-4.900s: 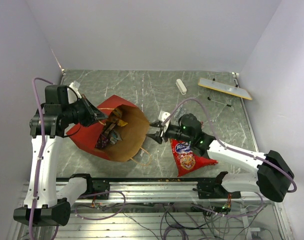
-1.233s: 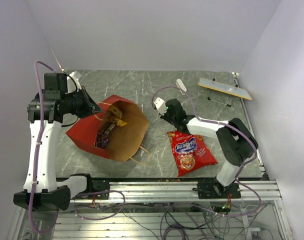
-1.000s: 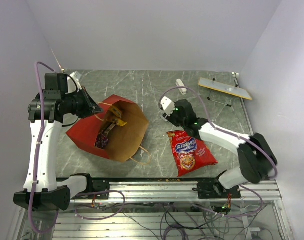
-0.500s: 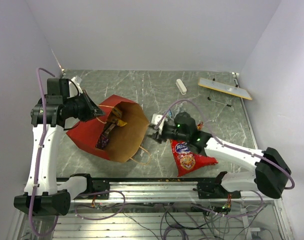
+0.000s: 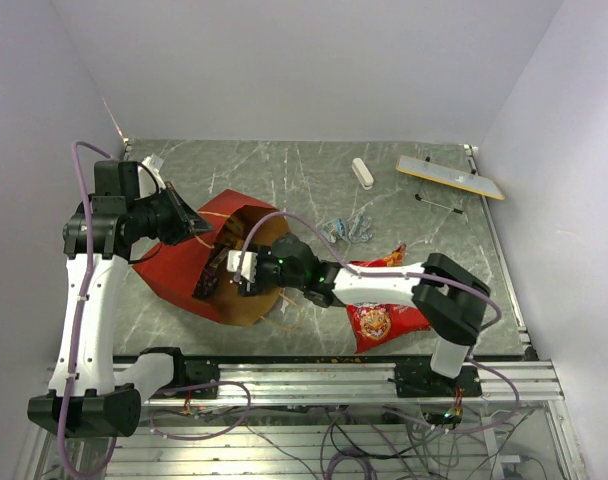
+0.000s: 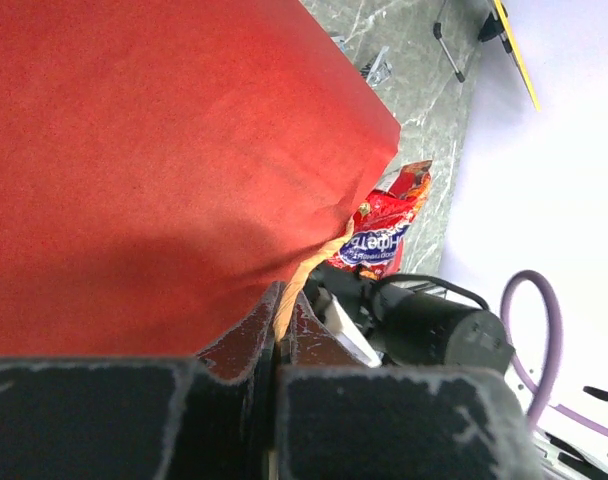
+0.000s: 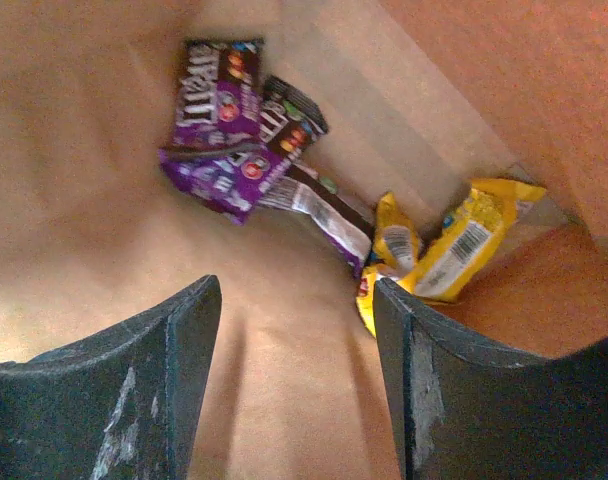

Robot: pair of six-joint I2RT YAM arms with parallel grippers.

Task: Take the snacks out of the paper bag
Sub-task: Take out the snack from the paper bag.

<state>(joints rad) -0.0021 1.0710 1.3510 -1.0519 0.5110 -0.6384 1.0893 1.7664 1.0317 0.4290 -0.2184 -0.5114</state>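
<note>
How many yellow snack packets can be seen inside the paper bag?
2. The yellow packet with a barcode lies in the right corner of the paper bag; the second yellow packet lies just left of it, beside the purple packets. Others may be hidden underneath.

1 paper bag, 1 chips pkt

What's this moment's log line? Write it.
left pincer: shut on paper bag; right pincer: open, inside bag over purple candy; chip bag: on table
</note>
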